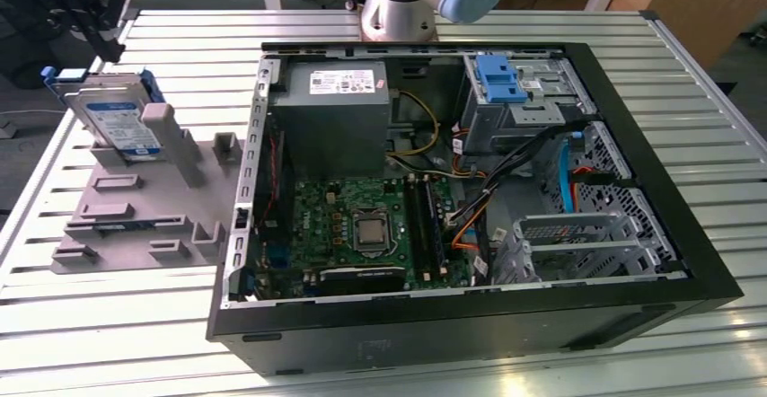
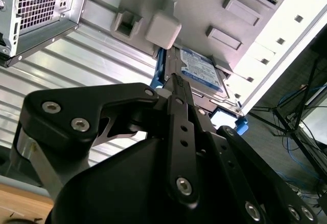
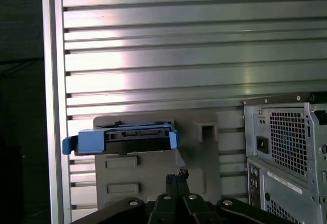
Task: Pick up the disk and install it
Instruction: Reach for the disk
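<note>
The disk [image 1: 117,120] is a silver hard drive with a white-and-blue label in a blue carrier frame. It stands tilted on edge in a grey holder [image 1: 138,204] at the exterior view's left, beside the open computer case [image 1: 671,276]. My gripper [image 1: 111,51] hangs just above the disk's upper edge, shut, with nothing between its fingers. In the second wrist view the fingertips [image 2: 177,79] point at the disk's [image 2: 202,72] labelled face. In the first wrist view the disk [image 3: 127,134] appears edge-on beyond the closed gripper [image 3: 177,175].
Inside the case sit a grey power supply box [image 1: 333,114], a green motherboard [image 1: 359,226], loose cables and drive cages with a blue latch bracket [image 1: 501,78]. The slatted metal table [image 1: 120,325] ends close to the holder at the exterior view's left.
</note>
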Action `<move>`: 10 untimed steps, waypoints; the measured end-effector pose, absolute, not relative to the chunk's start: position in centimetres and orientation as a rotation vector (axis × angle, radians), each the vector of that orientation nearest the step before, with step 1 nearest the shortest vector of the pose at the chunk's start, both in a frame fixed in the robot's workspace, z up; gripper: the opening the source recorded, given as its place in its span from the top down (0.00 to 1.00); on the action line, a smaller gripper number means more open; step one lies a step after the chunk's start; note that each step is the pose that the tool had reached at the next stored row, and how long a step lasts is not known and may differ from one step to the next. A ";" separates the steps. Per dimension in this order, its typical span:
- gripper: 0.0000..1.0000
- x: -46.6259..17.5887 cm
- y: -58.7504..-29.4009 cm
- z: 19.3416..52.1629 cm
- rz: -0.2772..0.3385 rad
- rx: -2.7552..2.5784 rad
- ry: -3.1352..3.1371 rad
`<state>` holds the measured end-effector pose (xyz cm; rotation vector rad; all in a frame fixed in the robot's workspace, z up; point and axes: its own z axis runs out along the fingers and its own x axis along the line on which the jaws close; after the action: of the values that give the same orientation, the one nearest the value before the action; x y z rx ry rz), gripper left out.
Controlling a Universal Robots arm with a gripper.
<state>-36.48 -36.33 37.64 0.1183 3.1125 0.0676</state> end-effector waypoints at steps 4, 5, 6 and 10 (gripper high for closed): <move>0.89 -38.1 -36.3 37.6 0.068 0.118 3.113; 0.89 -38.4 -36.3 37.6 0.068 0.118 3.113; 0.89 -38.7 -36.2 37.6 0.068 0.118 3.112; 0.89 -39.3 -35.5 37.5 0.068 0.118 3.112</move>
<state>-39.33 -35.49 37.54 0.1181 3.1124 0.0677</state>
